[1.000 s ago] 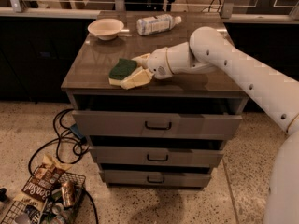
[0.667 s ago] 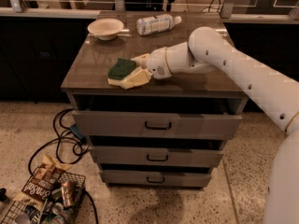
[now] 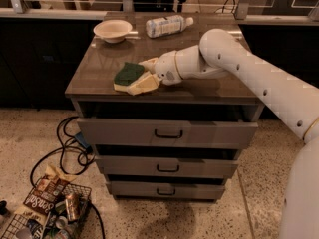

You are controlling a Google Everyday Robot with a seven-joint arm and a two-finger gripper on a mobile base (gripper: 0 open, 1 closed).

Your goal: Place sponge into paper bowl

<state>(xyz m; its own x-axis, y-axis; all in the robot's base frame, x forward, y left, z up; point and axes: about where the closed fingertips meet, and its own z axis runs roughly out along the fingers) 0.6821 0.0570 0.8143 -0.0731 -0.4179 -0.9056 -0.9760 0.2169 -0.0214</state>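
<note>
The sponge [image 3: 125, 74], yellow foam with a dark green top, lies near the front left of the cabinet top. My gripper [image 3: 140, 75] reaches in from the right and its two cream fingers sit on either side of the sponge, shut on it at table level. The paper bowl [image 3: 112, 30], cream-white and empty, stands at the back left of the top, well behind the sponge and apart from the gripper.
A white plastic bottle [image 3: 167, 25] lies on its side at the back, right of the bowl. The brown top [image 3: 94, 63] belongs to a grey drawer cabinet [image 3: 167, 133]. On the floor at left are black cables [image 3: 67, 151] and a wire basket [image 3: 47, 215] of snacks and cans.
</note>
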